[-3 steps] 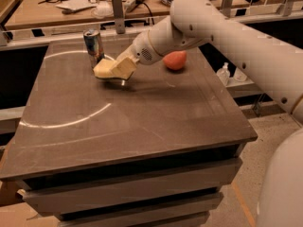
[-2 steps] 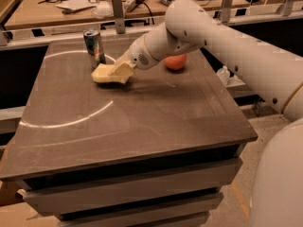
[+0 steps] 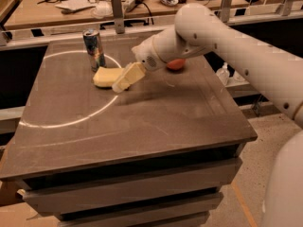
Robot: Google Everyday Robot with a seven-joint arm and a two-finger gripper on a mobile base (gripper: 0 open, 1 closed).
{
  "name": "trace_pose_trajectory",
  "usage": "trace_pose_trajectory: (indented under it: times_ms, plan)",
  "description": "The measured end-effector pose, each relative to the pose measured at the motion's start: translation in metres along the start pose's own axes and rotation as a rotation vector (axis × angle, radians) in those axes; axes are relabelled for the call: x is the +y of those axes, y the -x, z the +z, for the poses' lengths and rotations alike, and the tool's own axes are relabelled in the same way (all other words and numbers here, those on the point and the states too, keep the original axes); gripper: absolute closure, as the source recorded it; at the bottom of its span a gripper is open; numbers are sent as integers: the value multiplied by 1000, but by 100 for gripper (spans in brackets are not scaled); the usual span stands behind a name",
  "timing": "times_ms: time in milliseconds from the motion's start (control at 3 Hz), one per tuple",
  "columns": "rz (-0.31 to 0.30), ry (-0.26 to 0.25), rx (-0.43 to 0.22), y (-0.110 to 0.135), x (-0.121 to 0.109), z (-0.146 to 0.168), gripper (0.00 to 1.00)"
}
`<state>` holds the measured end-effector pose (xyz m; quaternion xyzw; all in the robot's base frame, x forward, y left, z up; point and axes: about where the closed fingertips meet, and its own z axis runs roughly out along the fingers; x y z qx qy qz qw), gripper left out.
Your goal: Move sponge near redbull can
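The sponge [image 3: 105, 76], a flat pale-yellow slab, lies on the dark table [image 3: 142, 122] at the back left. It sits just right of and in front of the redbull can [image 3: 94, 48], which stands upright, blue and silver. My gripper [image 3: 124, 81] is at the sponge's right edge, low over the table, reaching in from the right on the white arm [image 3: 222, 32]. It no longer grips the sponge.
A red-orange apple [image 3: 176, 64] lies behind the arm's wrist at the back of the table. A white arc [image 3: 71, 122] curves across the left of the tabletop. A cluttered bench [image 3: 94, 4] runs behind the table.
The gripper has opened and let go of the sponge. The sponge now lies flat on the table beside the can.
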<state>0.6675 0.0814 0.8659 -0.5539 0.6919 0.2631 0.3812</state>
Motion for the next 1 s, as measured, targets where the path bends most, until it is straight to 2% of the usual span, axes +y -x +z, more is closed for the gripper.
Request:
trace_pose_trajectory:
  times_ms: [333,667,1000]
  plan:
    - [4,-45,-83,-13,-9,-49,0]
    - [-62,-84,-129,-20,-17,-116,0]
    - [-62,-83,-129,-21,-16,-115,0]
